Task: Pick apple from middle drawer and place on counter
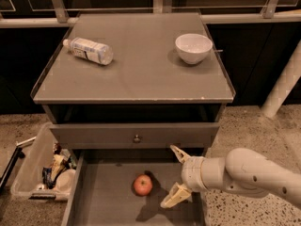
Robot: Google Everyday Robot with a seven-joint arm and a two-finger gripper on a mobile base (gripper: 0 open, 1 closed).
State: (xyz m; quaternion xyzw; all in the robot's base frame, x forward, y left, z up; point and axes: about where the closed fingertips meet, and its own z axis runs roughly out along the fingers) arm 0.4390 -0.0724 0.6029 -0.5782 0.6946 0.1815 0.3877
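Note:
The apple (pixel 143 185), small, red with a yellowish patch, lies on the floor of the open middle drawer (pixel 103 201), near its middle. My gripper (pixel 174 175) is open, its two pale fingers spread one above the other, just right of the apple and a little above the drawer floor, not touching it. The white arm comes in from the right. The grey counter (pixel 141 65) is the cabinet top above.
A clear plastic bottle (pixel 89 50) lies on its side at the counter's back left. A white bowl (pixel 193 47) stands at the back right. The upper drawer front with a knob (pixel 137 138) overhangs the open drawer. A bin of clutter (pixel 44 171) stands on the floor to the left.

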